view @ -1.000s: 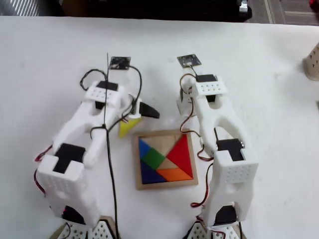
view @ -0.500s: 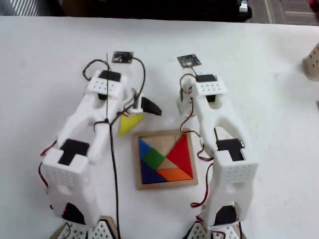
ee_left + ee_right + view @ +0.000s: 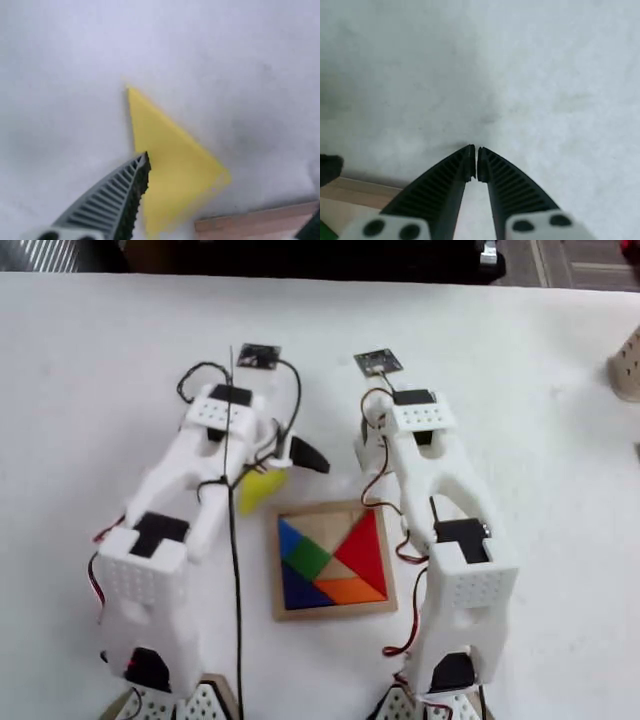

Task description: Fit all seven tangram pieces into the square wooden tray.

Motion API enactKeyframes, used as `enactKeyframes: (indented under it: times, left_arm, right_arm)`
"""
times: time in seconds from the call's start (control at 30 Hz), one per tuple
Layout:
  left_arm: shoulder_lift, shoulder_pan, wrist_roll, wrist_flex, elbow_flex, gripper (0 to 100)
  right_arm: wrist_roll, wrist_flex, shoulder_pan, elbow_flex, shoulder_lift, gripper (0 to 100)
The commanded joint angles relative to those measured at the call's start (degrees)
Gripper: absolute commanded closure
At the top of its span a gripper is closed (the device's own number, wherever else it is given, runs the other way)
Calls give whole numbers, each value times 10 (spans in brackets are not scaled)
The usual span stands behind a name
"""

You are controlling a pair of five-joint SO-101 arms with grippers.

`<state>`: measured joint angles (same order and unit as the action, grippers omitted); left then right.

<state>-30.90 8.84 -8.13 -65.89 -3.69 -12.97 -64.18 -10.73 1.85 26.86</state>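
Yellow triangle (image 3: 260,490) lies flat on the white table (image 3: 520,440), just beside the far left corner of the wooden tray (image 3: 329,508). The left hand (image 3: 290,465) hangs over it with its fingers apart, one ribbed fingertip (image 3: 134,186) at the triangle's edge. Blue, green, red and orange pieces (image 3: 360,545) sit inside the tray, with bare wood showing toward its far side. The right hand (image 3: 475,162), fingers together on nothing, is low over the table just past the tray's far right corner.
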Motion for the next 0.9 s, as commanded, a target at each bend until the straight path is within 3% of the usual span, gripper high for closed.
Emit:
enactKeyframes:
  times: [0.0,0.53,0.87]
  left_arm:
    - [-36,-22,7,-10,-24,508]
    - [-40,-22,10,-33,-26,505]
    - [6,-80,10,-73,-24,523]
  right_arm:
    - [-8,-4,4,6,-32,981]
    - [-7,-4,4,5,-30,981]
    - [-8,-4,3,5,-30,981]
